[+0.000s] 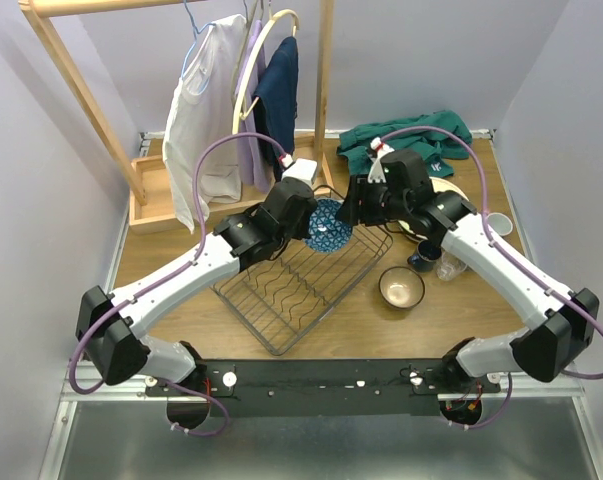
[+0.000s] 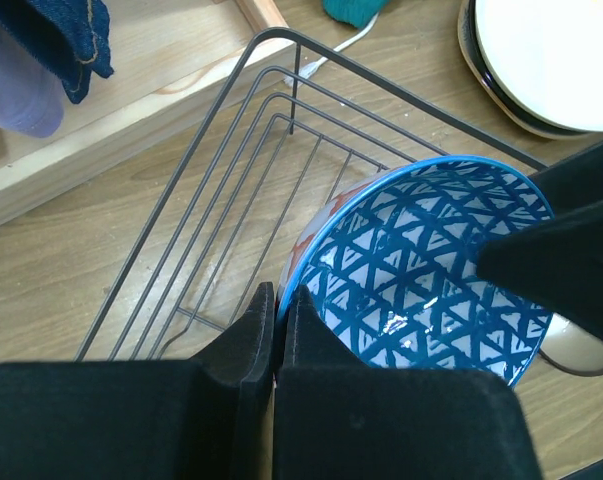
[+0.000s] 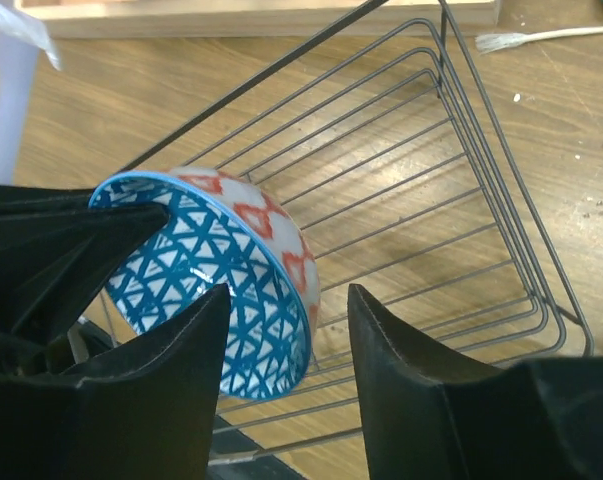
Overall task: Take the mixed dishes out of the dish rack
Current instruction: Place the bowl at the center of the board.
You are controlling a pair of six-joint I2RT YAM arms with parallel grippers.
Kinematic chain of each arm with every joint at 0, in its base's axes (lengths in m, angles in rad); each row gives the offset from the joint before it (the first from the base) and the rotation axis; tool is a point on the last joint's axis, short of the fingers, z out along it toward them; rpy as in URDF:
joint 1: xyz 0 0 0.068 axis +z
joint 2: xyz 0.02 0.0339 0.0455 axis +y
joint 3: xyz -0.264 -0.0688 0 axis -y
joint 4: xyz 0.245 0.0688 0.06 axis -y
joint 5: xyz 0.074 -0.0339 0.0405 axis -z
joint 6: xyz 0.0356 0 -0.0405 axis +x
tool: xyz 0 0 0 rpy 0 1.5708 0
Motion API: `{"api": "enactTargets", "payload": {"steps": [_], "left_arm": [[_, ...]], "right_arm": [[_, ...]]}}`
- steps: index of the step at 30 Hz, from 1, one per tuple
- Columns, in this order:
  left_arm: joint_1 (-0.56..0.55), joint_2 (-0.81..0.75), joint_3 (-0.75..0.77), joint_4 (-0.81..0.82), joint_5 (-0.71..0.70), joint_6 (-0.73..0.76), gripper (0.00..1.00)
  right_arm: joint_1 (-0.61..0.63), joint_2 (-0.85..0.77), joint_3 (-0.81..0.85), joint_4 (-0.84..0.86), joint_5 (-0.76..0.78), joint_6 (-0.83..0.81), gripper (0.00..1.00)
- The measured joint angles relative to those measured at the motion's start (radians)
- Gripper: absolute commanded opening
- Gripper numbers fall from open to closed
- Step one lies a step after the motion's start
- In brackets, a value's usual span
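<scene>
Bowl hand-over, it seems
The left tool (image 2: 279, 298) pinches the blue-and-white bowl (image 2: 421, 270), tilted over the dish rack (image 2: 171, 190), so the right tool (image 3: 288, 295), spread wide, can grab it.

This is a robot lab test cell dressed as a corner of a home. Plain pale walls (image 1: 41, 200) box in a wooden tabletop (image 1: 421, 330) on the left, far and right sides. Two white-and-black robot arms (image 1: 181, 280) trailing purple cables (image 1: 199, 175) are bolted to a black metal rail (image 1: 321, 383) along the near edge, above a grey sheet-metal shelf (image 1: 311, 450).

The props are household ones. A light wooden clothes rack (image 1: 81, 90) at far left is hung with a white shirt (image 1: 206, 110) and a navy garment (image 1: 279, 95). A crumpled green cloth (image 1: 411, 135) lies at far right, and a black wire dish rack (image 1: 291, 290) sits in the middle. There is also a blue-and-white patterned bowl (image 1: 329, 225), and a dark bowl with a cream inside (image 1: 401, 288) to the right of the rack.
</scene>
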Motion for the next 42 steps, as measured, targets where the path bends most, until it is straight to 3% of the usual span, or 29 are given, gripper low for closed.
{"api": "enactTargets", "payload": {"steps": [2,3,6,10,13,14,16,17,21,30,35,42], "left_arm": [[-0.007,0.008,0.009,-0.011,-0.007,0.001,0.0],[-0.009,0.011,0.012,-0.011,-0.008,0.001,0.0],[-0.016,0.013,0.013,-0.016,-0.011,0.003,0.0],[-0.02,0.016,0.014,-0.035,-0.017,0.01,0.01],[-0.021,0.022,0.016,-0.044,-0.014,0.022,0.2],[-0.021,0.022,0.016,-0.048,-0.014,0.026,0.35],[-0.021,0.023,0.016,-0.044,-0.02,0.032,0.54],[-0.02,0.024,0.019,-0.042,-0.022,0.027,0.7],[-0.014,0.018,0.031,-0.024,-0.024,0.024,0.87],[0.09,-0.094,0.011,0.018,0.007,0.025,0.95],[0.2,-0.21,-0.059,0.06,0.033,0.025,0.99],[0.283,-0.257,-0.129,0.063,0.055,0.026,0.99]], "right_arm": [[0.016,0.021,0.01,-0.004,0.022,-0.009,0.5],[0.022,0.031,0.014,-0.006,0.031,-0.015,0.4],[0.035,0.056,0.021,-0.015,0.054,-0.026,0.21],[0.04,0.071,0.024,-0.043,0.084,-0.051,0.01],[0.054,0.076,0.026,-0.068,0.103,-0.098,0.01],[0.056,0.078,0.027,-0.073,0.103,-0.103,0.01],[0.06,0.081,0.037,-0.099,0.104,-0.1,0.01],[0.06,0.082,0.039,-0.103,0.113,-0.095,0.01],[0.05,0.089,0.055,-0.154,0.178,-0.073,0.01],[0.0,0.06,0.068,-0.297,0.238,-0.033,0.01],[-0.039,-0.023,0.058,-0.394,0.256,0.006,0.01],[-0.071,-0.161,-0.016,-0.529,0.291,0.113,0.01]]}}
